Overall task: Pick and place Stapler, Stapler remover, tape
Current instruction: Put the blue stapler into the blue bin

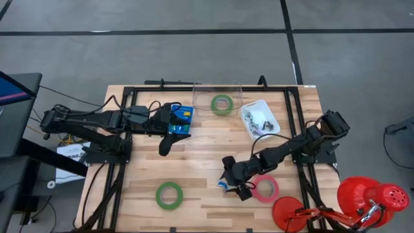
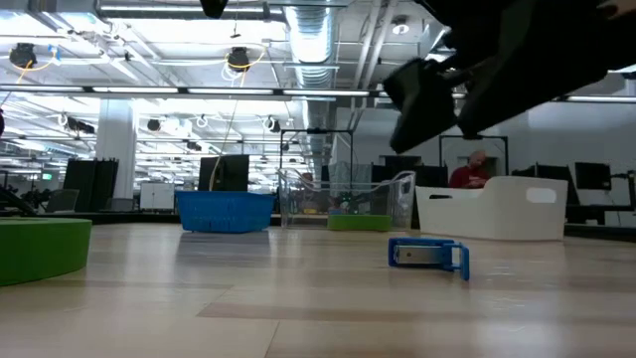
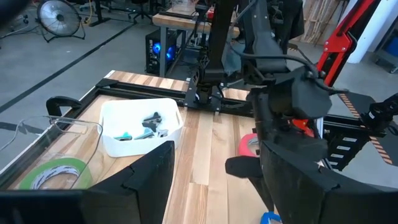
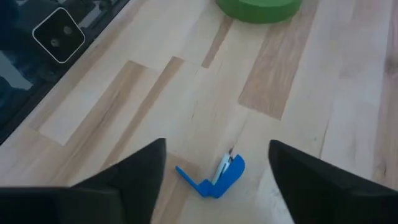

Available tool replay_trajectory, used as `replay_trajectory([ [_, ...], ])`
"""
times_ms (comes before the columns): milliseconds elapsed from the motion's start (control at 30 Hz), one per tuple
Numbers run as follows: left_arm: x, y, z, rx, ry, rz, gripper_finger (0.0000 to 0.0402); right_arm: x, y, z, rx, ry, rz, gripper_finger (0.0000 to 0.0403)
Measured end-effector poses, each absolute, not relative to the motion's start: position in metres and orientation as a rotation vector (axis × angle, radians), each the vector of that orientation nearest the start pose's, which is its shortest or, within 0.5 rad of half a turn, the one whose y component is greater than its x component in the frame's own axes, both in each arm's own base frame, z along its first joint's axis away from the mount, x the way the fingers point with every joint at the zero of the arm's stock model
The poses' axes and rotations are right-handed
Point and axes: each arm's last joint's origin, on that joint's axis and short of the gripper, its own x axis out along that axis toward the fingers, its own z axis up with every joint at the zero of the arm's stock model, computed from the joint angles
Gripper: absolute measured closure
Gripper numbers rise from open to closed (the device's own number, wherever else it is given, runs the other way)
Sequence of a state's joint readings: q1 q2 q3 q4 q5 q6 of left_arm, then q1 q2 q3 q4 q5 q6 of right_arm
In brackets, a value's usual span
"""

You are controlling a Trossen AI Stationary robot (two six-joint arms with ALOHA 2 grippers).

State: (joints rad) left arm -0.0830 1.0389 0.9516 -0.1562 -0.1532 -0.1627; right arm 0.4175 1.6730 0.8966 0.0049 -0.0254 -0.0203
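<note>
Blue hinged stapler remover [image 4: 214, 179] on wood-grain table [image 4: 298, 81].

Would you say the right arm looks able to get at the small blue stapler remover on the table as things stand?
Probably yes. The right end effector hangs open just above the blue stapler remover, which lies on bare wood between its fingers. The pinkish-red tape roll sits beside it but does not block the way.

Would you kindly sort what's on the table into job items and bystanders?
Job items: blue stapler remover; green tape; second green tape in clear bin; pinkish-red tape; white tray; blue basket.
Bystanders: red lamps.
</note>
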Motion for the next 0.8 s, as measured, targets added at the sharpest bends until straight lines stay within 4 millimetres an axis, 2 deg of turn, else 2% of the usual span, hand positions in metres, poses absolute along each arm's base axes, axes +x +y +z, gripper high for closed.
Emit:
replay_trajectory([
  [200, 0.229, -0.015, 0.346, -0.133, 0.236, 0.090, 0.0175, 0.326, 0.140, 0.179, -0.224, 0.873, 0.428, 0.0082],
  [300, 0.229, -0.014, 0.346, -0.133, 0.236, 0.090, 0.0175, 0.333, 0.139, 0.175, -0.239, 0.970, 0.415, 0.0071],
  [500, 0.229, -0.015, 0.346, -0.133, 0.234, 0.090, 0.0175, 0.334, 0.140, 0.169, -0.324, 1.021, 0.461, 0.0061],
  [667, 0.229, -0.015, 0.346, -0.133, 0.236, 0.089, 0.0175, 0.333, 0.141, 0.167, -0.284, 1.040, 0.504, 0.0061],
  [800, 0.229, -0.015, 0.346, -0.133, 0.236, 0.089, 0.0175, 0.331, 0.150, 0.166, -0.294, 1.044, 0.546, 0.0061],
])
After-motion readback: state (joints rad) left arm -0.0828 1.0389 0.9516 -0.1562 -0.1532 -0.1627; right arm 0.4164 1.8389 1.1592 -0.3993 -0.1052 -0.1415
